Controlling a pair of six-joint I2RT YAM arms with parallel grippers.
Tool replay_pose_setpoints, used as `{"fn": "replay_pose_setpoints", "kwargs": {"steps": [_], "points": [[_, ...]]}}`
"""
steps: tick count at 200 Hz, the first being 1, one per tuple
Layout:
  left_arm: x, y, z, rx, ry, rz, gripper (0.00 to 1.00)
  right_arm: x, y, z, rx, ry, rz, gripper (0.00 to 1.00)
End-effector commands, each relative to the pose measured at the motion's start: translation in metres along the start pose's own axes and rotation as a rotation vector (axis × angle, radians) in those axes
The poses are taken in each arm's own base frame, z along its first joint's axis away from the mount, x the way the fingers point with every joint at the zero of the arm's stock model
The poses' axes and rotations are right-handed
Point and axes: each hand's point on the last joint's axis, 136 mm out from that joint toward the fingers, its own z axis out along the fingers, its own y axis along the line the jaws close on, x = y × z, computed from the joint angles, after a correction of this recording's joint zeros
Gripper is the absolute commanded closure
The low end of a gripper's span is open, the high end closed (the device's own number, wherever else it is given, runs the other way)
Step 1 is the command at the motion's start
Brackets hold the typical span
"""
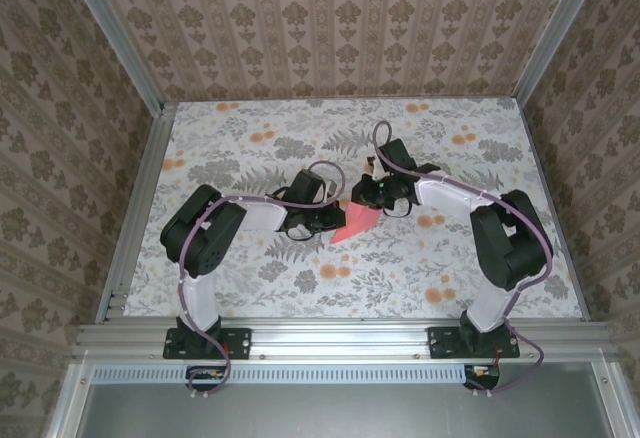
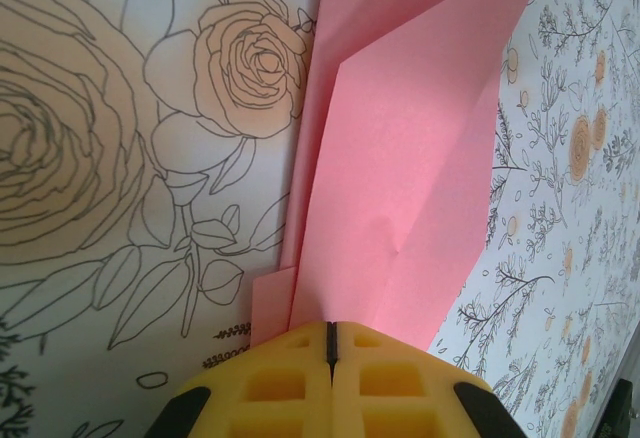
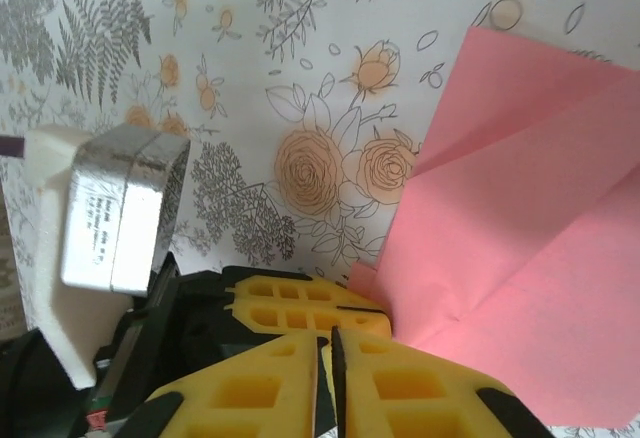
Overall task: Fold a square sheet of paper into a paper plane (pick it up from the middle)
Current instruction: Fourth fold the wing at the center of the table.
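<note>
The square sheet of paper (image 1: 356, 224) is pink, creased and folded into overlapping flaps, and sits mid-table between both arms. In the left wrist view the paper (image 2: 400, 158) rises from between the yellow fingers of my left gripper (image 2: 331, 326), which is shut on its lower edge. My right gripper (image 3: 328, 333) has its fingers almost together, with a thin dark slit between them. It hovers right over the left gripper's fingers (image 3: 300, 303). The paper (image 3: 520, 208) spreads past its right finger, and no pink shows inside the slit. The two grippers (image 1: 325, 220) (image 1: 368, 198) nearly touch.
The table (image 1: 250, 288) wears a white cloth printed with grey leaves and orange flowers. Aluminium rails (image 1: 135, 208) and patterned walls (image 1: 330, 18) enclose it. A silver box on a white mount (image 3: 120, 208) on the left arm stands close to my right gripper.
</note>
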Motion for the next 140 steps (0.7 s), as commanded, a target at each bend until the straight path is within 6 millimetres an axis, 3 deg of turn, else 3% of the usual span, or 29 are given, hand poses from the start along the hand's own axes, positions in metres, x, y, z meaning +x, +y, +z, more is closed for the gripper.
{"fn": "replay_pose_setpoints", "kwargs": {"steps": [1,53,108,140], "points": [[0.026,0.048,0.006,-0.151,0.084,-0.097,1.00,0.013,-0.007,0.019,-0.027,0.063,-0.011,0.88],[0.027,0.050,0.004,-0.160,0.084,-0.115,1.00,0.030,-0.014,0.043,-0.076,0.154,0.017,0.92],[0.025,0.050,0.003,-0.161,0.078,-0.120,1.00,0.043,-0.050,0.058,0.003,0.178,0.060,0.95],[0.020,0.039,0.001,-0.130,0.068,-0.104,1.00,0.052,-0.068,0.067,0.045,0.202,0.082,0.96]]}}
